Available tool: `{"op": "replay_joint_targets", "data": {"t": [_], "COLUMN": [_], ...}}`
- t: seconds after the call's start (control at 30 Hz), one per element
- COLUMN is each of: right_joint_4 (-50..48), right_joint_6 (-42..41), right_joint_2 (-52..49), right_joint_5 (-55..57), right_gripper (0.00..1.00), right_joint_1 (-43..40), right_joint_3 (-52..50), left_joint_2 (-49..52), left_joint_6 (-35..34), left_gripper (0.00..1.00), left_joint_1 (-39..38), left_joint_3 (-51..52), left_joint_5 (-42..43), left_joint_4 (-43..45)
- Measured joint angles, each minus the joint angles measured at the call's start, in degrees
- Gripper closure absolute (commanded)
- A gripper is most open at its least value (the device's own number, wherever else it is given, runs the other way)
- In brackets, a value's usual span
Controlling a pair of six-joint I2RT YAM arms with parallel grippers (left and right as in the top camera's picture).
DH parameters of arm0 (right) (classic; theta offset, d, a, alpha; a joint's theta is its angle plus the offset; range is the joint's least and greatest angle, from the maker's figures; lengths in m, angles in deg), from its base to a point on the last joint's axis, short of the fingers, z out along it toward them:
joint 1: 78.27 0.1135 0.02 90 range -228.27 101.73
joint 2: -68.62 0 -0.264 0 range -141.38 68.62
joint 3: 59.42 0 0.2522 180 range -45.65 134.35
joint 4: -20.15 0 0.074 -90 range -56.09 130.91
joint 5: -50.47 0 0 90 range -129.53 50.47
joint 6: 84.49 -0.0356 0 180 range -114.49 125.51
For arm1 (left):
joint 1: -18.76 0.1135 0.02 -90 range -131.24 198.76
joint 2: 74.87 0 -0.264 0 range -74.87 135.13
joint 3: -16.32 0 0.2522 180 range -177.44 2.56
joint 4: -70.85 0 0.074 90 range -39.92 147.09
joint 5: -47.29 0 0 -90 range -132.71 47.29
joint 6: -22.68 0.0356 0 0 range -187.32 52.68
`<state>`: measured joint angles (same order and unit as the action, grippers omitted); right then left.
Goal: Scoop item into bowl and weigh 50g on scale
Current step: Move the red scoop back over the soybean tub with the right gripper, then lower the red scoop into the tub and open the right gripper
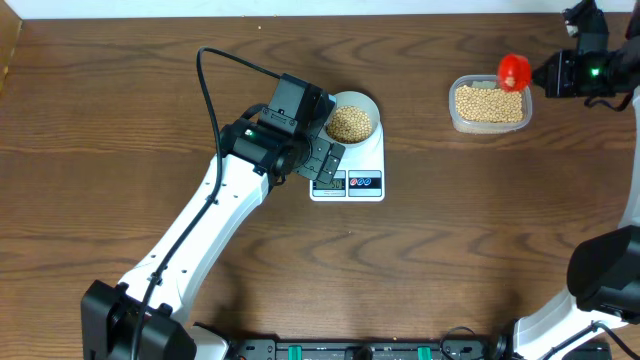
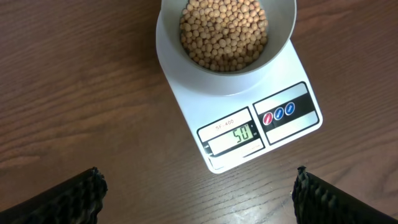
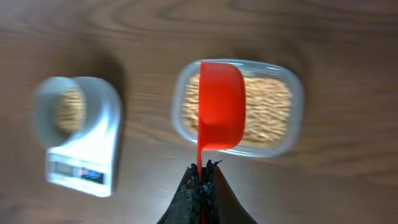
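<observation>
While round beans [image 2: 224, 34] heap the smooth bowl [image 2: 281, 28], right gripper [image 3: 200, 177] pinches a red scoop [image 3: 221, 106]; left gripper [image 2: 198, 182] gapes

even, soft overhead light, faint shadows — right wrist view motion-blurred, the other views sharp

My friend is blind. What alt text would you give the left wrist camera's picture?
A white kitchen scale on a brown wooden table reads 50 on its display, with a pale bowl of small tan beans standing on it. The left arm's black jaws stand wide apart at the bottom corners.
</observation>
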<state>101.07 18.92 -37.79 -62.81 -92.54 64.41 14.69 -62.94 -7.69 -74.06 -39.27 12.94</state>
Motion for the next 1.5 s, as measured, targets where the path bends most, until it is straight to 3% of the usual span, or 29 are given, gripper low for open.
{"op": "replay_joint_targets", "data": {"t": [0.37, 0.87, 1.0, 1.23, 1.5], "right_joint_4": [-1.7, -1.0, -1.0, -4.5, -12.0], "right_joint_6": [-4.2, -10.6, -14.4, -20.2, -32.6], "right_joint_2": [0.0, 0.0, 0.0, 0.0, -0.1], "right_joint_5": [27.0, 51.0, 48.9, 31.6, 21.1], "right_gripper": [0.99, 0.99, 0.99, 0.99, 0.99], "right_joint_1": [12.0, 22.4, 21.9, 16.7, 11.4], "right_joint_3": [0.0, 0.0, 0.0, -0.9, -9.3], "left_joint_2": [0.0, 0.0, 0.0, 0.0, 0.0], "left_joint_6": [0.0, 0.0, 0.0, 0.0, 0.0], "left_gripper": [0.02, 0.02, 0.02, 0.02, 0.02], "left_joint_1": [0.0, 0.0, 0.0, 0.0, 0.0], "left_joint_3": [0.0, 0.0, 0.0, 0.0, 0.0], "left_joint_5": [0.0, 0.0, 0.0, 0.0, 0.0], "left_joint_4": [0.0, 0.0, 0.0, 0.0, 0.0]}}
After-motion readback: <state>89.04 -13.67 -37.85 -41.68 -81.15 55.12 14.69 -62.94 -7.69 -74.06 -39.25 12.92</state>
